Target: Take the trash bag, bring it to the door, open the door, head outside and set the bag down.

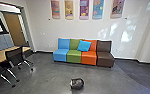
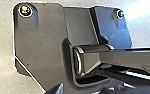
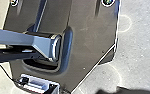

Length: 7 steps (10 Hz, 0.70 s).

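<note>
Trash bag (image 1: 77, 83) on the floor (image 1: 42, 72), pickup still to be done
The dark bag sits at the near middle of the room, well apart from the sofa (image 1: 74, 54) with its blue cushion (image 1: 84, 46) at the far wall, and from the table (image 1: 0, 53) and office chairs (image 1: 14, 57) on the left; no gripper is on it, and whether either gripper is spread or pressed together I cannot tell; a wooden door (image 1: 16, 30) stands far left, past an opening, though I cannot tell if it is the one meant; as I judge it, the task is at its very start, with no step finished: lifting, carrying, opening the door, going out and setting the bag down are all left
</note>
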Available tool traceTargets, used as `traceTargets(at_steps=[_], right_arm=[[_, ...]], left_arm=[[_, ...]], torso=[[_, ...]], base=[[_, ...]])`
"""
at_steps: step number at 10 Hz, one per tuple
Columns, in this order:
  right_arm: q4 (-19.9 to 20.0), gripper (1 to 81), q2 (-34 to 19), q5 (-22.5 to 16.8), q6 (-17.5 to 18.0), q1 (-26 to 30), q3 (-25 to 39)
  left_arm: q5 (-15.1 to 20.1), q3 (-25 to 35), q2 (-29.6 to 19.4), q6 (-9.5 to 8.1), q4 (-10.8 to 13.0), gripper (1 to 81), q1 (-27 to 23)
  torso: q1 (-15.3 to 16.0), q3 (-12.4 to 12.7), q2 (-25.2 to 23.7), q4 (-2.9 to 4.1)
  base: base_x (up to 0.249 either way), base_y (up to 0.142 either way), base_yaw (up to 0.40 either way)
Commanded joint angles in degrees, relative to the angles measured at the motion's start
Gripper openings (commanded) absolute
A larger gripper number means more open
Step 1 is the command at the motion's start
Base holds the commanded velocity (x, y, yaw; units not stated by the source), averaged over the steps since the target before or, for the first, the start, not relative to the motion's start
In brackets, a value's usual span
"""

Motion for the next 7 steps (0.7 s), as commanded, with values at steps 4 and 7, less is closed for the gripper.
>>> traceTargets(at_steps=[4, 7], right_arm=[[0.27, 81.1, -0.34, -2.97, 0.36, 2.21, 0.09], [0.27, 81.1, -0.34, -3.75, 0.46, 2.66, 0.09]], left_arm=[[3.35, 0.35, 1.51, 0.0, 0.45, 81.1, -2.62], [3.35, 0.26, 0.46, 0.0, -0.43, 81.1, -2.18]], torso=[[0.02, 0.0, 0.0, 0.0], [-0.01, 0.02, -0.04, 0.0]], base=[[0.152, 0.0, 0.0], [0.152, 0.0, 0.0]])
